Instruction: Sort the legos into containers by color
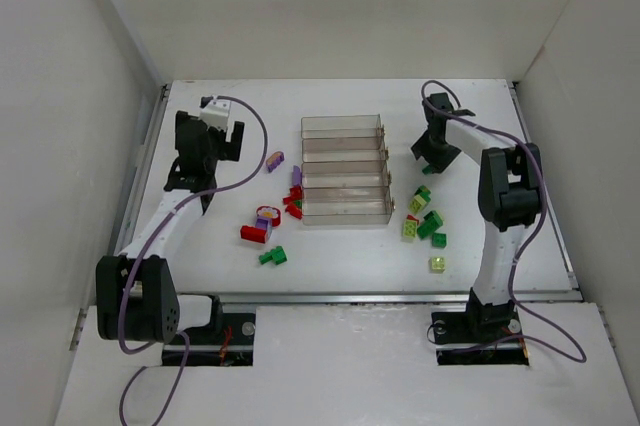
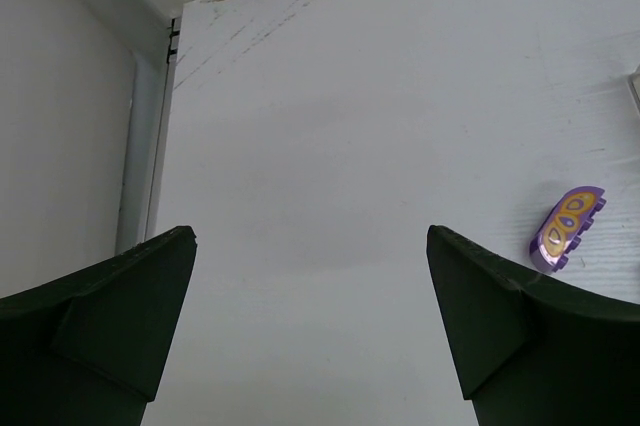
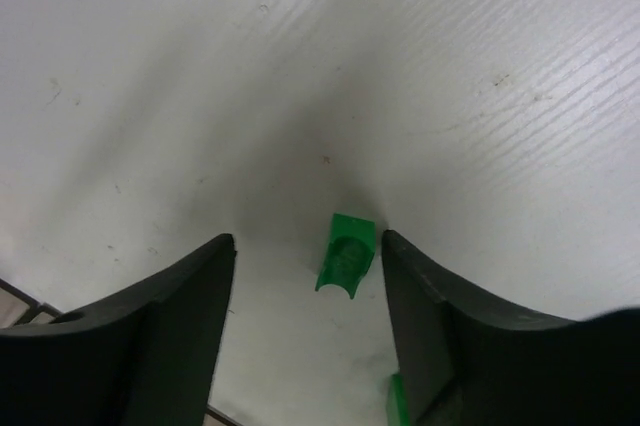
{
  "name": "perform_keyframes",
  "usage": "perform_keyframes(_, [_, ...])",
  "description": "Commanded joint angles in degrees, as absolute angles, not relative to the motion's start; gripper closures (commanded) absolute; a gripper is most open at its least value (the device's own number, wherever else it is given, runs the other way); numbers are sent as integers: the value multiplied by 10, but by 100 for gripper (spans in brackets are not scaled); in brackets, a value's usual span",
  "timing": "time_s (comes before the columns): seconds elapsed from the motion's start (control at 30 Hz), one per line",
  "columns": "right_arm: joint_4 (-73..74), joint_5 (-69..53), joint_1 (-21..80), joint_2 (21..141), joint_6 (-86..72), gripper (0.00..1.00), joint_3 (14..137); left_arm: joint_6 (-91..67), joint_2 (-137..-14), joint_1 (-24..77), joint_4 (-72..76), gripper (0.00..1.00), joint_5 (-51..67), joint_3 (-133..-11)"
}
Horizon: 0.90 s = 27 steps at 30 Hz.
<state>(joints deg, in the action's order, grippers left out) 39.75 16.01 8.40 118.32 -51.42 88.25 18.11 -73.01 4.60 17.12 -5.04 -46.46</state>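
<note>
The clear tray [image 1: 345, 125] with four narrow compartments stands mid-table. Red, purple and a few green legos lie left of it, around [image 1: 268, 226]; a purple piece [image 1: 276, 160] lies apart and shows in the left wrist view [image 2: 566, 228]. Green and lime legos [image 1: 424, 221] lie to the tray's right. My left gripper [image 1: 222, 136] is open and empty over bare table, left of the purple piece. My right gripper [image 1: 428, 158] is open, low over the table, with a small dark green lego [image 3: 347, 253] lying between its fingers, close to the right finger [image 3: 420, 296].
White walls enclose the table on three sides. A metal rail [image 2: 140, 156] runs along the left edge. A second green piece [image 3: 397, 398] peeks out beside the right finger.
</note>
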Motion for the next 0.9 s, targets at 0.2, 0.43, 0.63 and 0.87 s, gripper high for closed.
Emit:
perform_keyframes(0.2, [413, 162, 77, 1194, -503, 74, 901, 185, -706, 41, 210, 0, -66, -443])
perform_keyframes(0.43, [379, 188, 100, 1166, -369, 100, 945, 172, -690, 31, 226, 0, -57, -437])
perform_keyframes(0.63, [336, 261, 177, 1117, -260, 100, 1021, 213, -690, 31, 226, 3, 7, -411])
perform_keyframes(0.87, [235, 237, 274, 1172, -197, 100, 1071, 227, -685, 31, 208, 3, 49, -404])
